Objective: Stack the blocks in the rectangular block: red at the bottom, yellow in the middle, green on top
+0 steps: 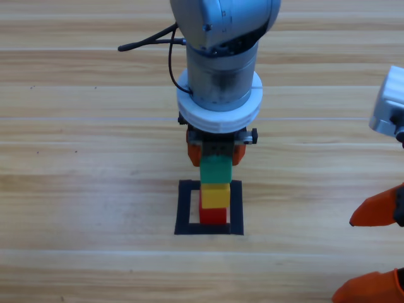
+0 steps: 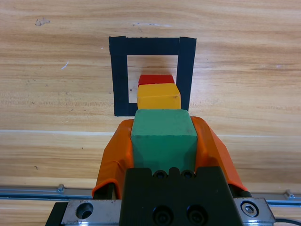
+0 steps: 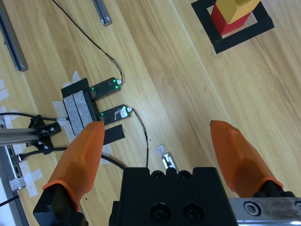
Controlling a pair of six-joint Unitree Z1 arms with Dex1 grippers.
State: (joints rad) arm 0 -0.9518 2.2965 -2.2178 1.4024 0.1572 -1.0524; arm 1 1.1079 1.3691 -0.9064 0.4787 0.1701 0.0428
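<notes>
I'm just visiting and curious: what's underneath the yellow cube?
The red cube sits under the yellow cube, inside the black tape square. Its underside is hidden. The left gripper holds the green cube above.

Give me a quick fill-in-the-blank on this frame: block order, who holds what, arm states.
1. The left gripper is shut on the ___ cube.
2. Inside the black tape square, the yellow cube sits on the ___ cube.
3. The right gripper, waiting at the table's right edge, has its jaws ___.

Missing words: green; red; open
</notes>
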